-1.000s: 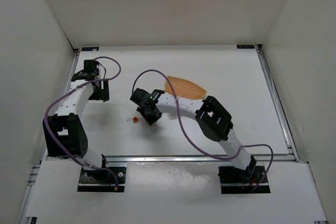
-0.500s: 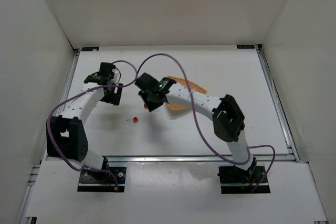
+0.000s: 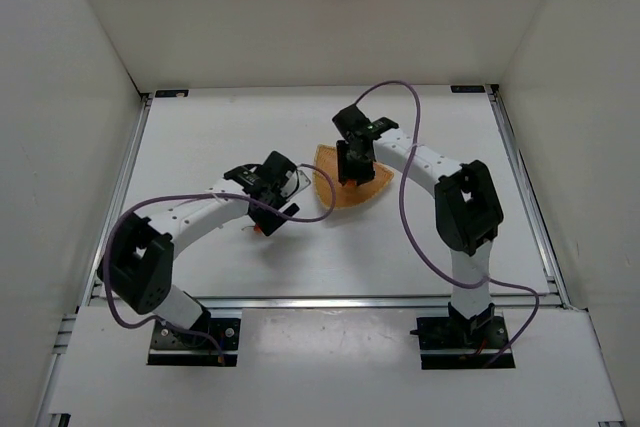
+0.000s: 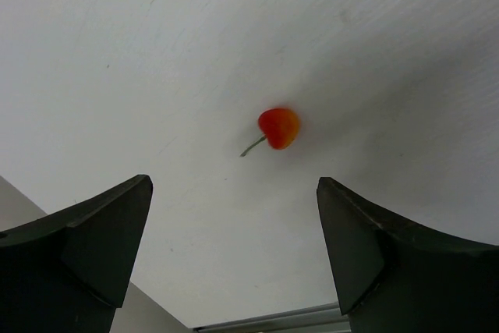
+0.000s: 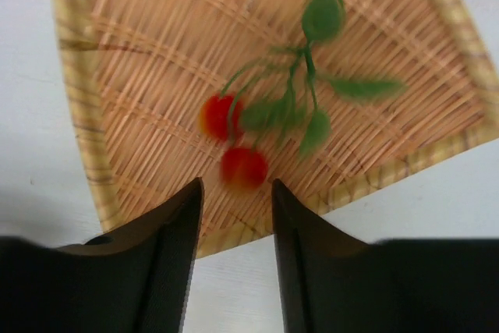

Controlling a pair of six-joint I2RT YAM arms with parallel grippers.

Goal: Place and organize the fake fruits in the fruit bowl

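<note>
Cherry (image 4: 278, 128): single, red-orange, short thin stem. It lies on the bare table (image 3: 420, 247), apart from the bowl (image 3: 372, 184), on the bowl's left and nearer the arm bases.

Left gripper (image 4: 232, 186): hovers above the cherry, fingers wide apart, nothing between them. In the wrist view the cherry sits just ahead of the gap and slightly right of centre.

Cluster (image 5: 265, 126): two red balls plus green leaves, lying inside the bowl on the weave. The picture is blurred.

Right gripper (image 5: 234, 189): over the bowl's near rim, fingers a narrow gap apart, holding nothing that can be seen.

Handling, judged: the cherry looks very light, smooth and round, so it will likely roll or squirt out under an off-centre squeeze. The stem seems too thin and whippy to pinch reliably. Best hold is across the ball itself, pads centred either side, closing gently with the fingertips close to the table.
</note>
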